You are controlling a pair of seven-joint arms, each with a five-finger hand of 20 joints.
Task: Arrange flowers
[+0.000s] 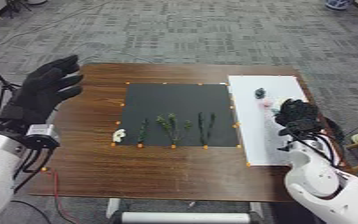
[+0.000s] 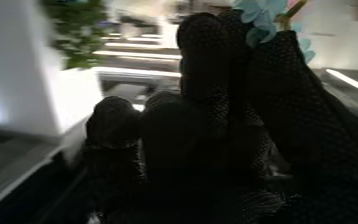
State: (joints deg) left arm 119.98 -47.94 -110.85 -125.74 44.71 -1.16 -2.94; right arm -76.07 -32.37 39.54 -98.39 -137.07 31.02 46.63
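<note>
Robot hand on my right (image 1: pixel 298 116) is over the white sheet (image 1: pixel 269 147), right side of the frame, and it's narrow: in the wrist view I've got thumb and fingers closed around a pale blue flower (image 2: pixel 262 16), petals out by the tips. Just beside that hand, on the sheet, there's a pink flower (image 1: pixel 266 104), with a small dark item (image 1: pixel 260 93) near it; I can't tell what that is.

Moving out to the middle of the frame, I see green stems (image 1: pixel 171 127) laid side by side along the near part of the dark mat (image 1: pixel 180 97), and a white flower (image 1: pixel 119 135) at its near left corner. Orange markers (image 1: pixel 174 146) dot the edges, all on the brown table (image 1: pixel 158 175). Over at upper left, my left robot hand (image 1: pixel 47 87) is raised by the table's edge, fingers loosely extended, holding nothing.
</note>
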